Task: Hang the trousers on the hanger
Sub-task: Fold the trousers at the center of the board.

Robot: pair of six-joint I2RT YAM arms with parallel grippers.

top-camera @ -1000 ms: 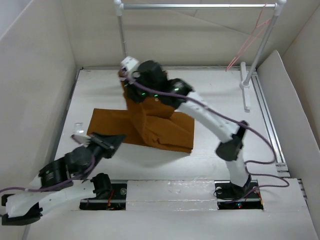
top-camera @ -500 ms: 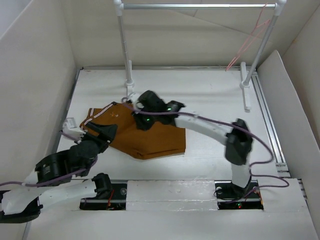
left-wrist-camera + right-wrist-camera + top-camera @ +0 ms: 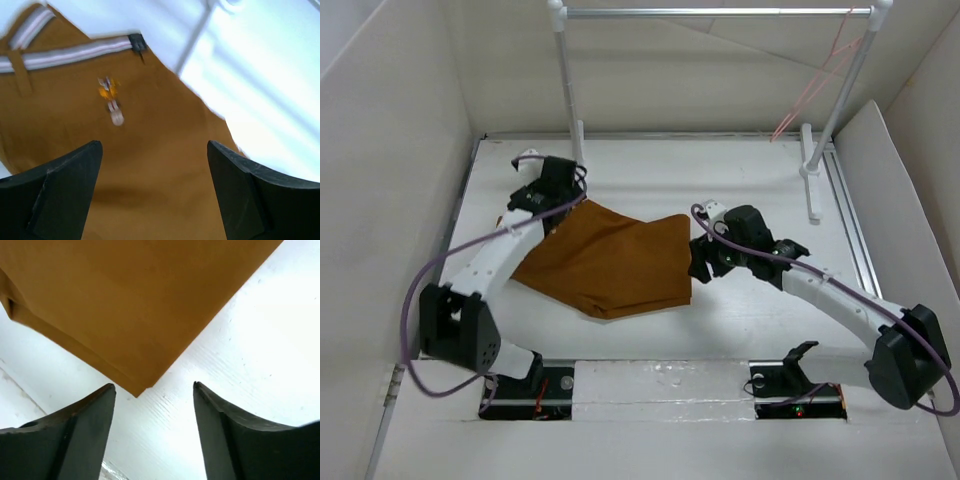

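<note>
Rust-brown cloth trousers (image 3: 605, 260) lie folded flat on the white table (image 3: 760, 180), probably laid out for regrasping. Left gripper (image 3: 152, 155) gapes over the striped waistband (image 3: 65, 52). Right gripper (image 3: 152, 390) gapes at a folded corner. Neither holds cloth. Thin pink wire hanger (image 3: 810, 85) hangs well apart on the silver rail (image 3: 710, 12).

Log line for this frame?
trousers: lying on table | hanger: on rail, bare | left jaws: open over waistband | right jaws: open at trousers edge

White table (image 3: 740, 180) with folded rust-brown trousers (image 3: 610, 265) flat on its middle, white rail posts (image 3: 566, 80) at the back
</note>
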